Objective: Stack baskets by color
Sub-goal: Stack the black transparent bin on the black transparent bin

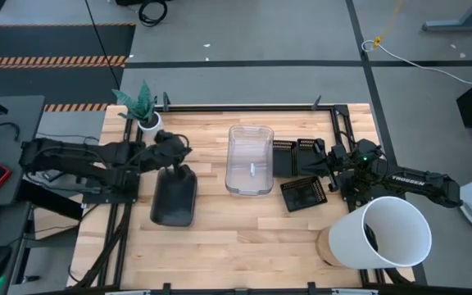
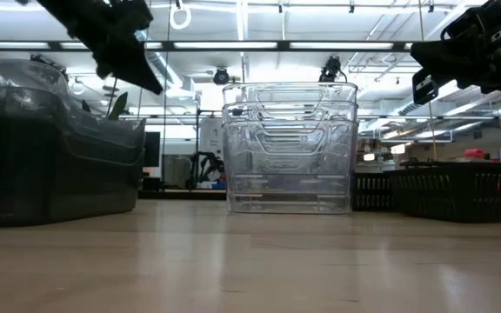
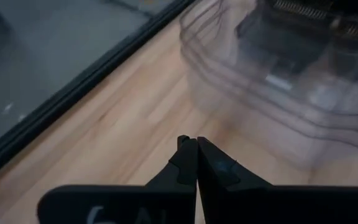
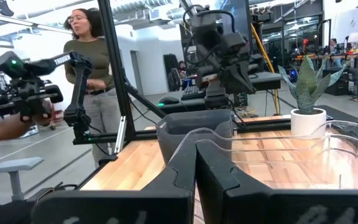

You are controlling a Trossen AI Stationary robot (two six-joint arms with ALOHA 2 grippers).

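A stack of clear baskets [image 1: 250,160] [image 2: 290,148] stands on its base at the table's middle. To its left, a smoky dark grey basket stack [image 1: 174,197] [image 2: 50,165] rests on the wood. Black slotted baskets [image 1: 295,156] sit right of the clear stack, and one more black slotted basket [image 1: 304,194] lies askew nearer the front. My left gripper [image 1: 187,152] [image 3: 196,142] is shut and empty, hovering above the table between the grey stack's far end and the clear stack. My right gripper [image 1: 322,160] [image 4: 195,146] is shut, raised over the black baskets, holding nothing.
A big white bucket [image 1: 388,233] lies at the front right corner. A small white plant pot [image 1: 147,121] stands at the far left corner. A black frame rail [image 1: 244,106] runs along the far edge. A person [image 4: 92,68] stands beyond the table's left side.
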